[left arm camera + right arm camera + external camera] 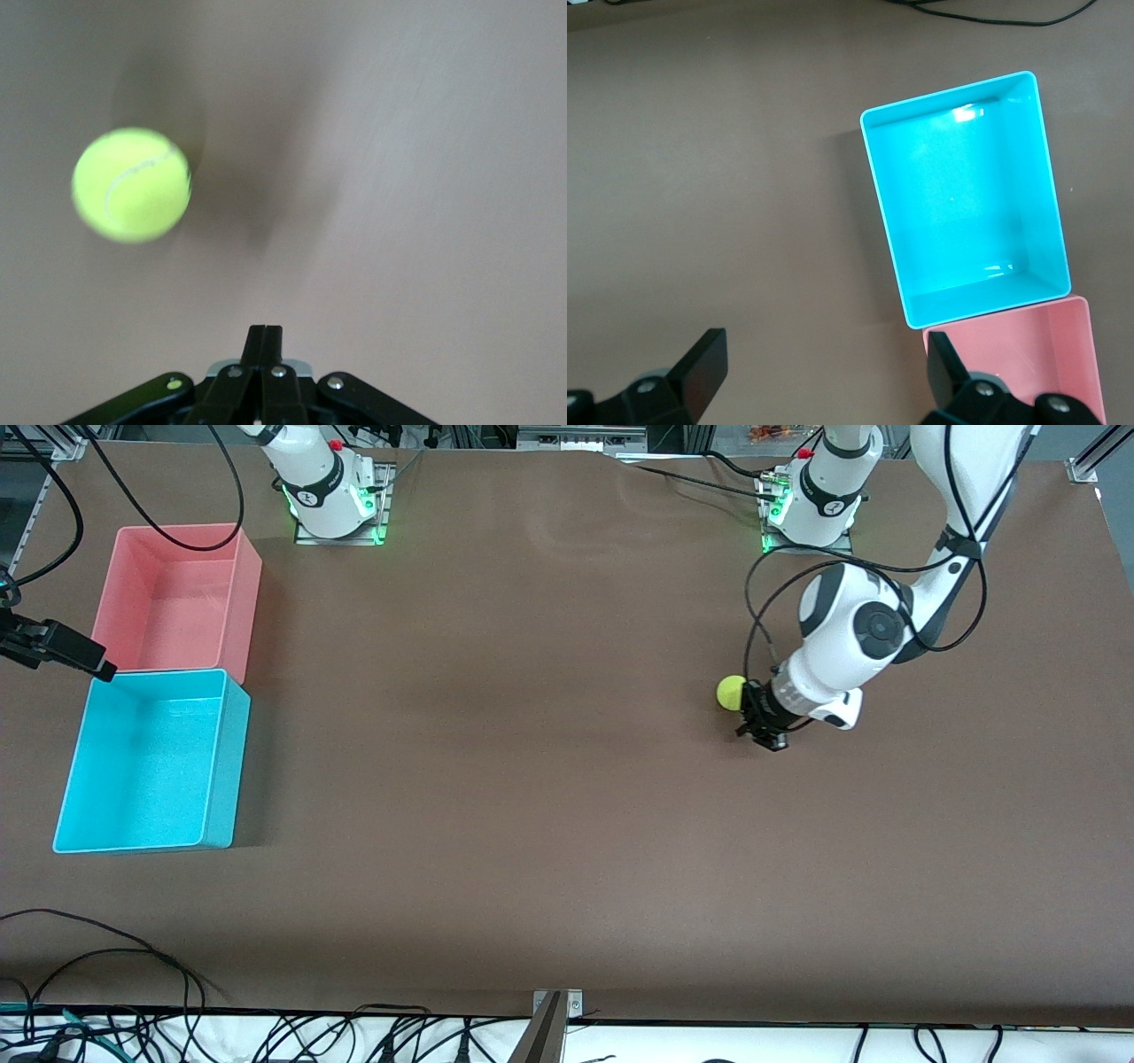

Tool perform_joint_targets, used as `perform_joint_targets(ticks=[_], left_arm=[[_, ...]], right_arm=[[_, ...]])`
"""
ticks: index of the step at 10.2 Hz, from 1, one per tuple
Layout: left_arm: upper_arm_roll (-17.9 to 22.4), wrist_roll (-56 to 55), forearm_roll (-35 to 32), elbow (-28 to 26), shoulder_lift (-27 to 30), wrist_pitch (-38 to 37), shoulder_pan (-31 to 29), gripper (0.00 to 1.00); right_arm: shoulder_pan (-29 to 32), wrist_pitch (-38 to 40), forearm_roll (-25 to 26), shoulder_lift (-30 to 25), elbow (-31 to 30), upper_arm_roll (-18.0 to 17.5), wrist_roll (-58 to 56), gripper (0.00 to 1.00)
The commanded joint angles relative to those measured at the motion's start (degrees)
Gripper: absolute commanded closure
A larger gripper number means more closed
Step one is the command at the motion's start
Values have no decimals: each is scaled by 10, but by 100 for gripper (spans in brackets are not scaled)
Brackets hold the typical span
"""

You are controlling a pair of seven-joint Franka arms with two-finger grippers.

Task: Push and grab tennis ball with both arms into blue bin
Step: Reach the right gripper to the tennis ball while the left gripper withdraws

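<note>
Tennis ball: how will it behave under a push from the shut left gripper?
The tennis ball is round on flat table, so it likely rolls freely. Off-center contact from the narrow left gripper may send it sideways. Probably light.

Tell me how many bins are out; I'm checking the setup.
2, both at the right arm's end of the table. The blue bin sits nearer the front camera; the pink bin is beside it, farther back, walls touching. Both look empty.

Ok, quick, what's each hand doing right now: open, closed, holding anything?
Left hand: closed, empty, a little above the table near the tennis ball.
Right hand: open, empty, up over the bins' end of the table.
</note>
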State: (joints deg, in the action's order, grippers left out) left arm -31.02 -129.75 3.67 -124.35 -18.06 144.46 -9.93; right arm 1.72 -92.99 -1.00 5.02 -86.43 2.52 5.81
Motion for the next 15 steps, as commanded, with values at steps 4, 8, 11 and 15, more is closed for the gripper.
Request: perform_joint_targets(ticks=[4, 8, 11, 15], left_arm=[[4, -68, -130, -3, -5, -48, 24, 100], [3, -65, -175, -47, 3, -21, -27, 100], [-1, -52, -199, -58, 6, -20, -62, 100], [-7, 59, -199, -72, 28, -24, -132, 100]], right_arm=[[2, 8, -10, 22, 11, 0, 1, 0], [-3, 4, -25, 47, 10, -7, 3, 0], [-34, 7, -37, 70, 8, -10, 6, 0], [-133, 1, -37, 107, 12, -11, 10, 0]])
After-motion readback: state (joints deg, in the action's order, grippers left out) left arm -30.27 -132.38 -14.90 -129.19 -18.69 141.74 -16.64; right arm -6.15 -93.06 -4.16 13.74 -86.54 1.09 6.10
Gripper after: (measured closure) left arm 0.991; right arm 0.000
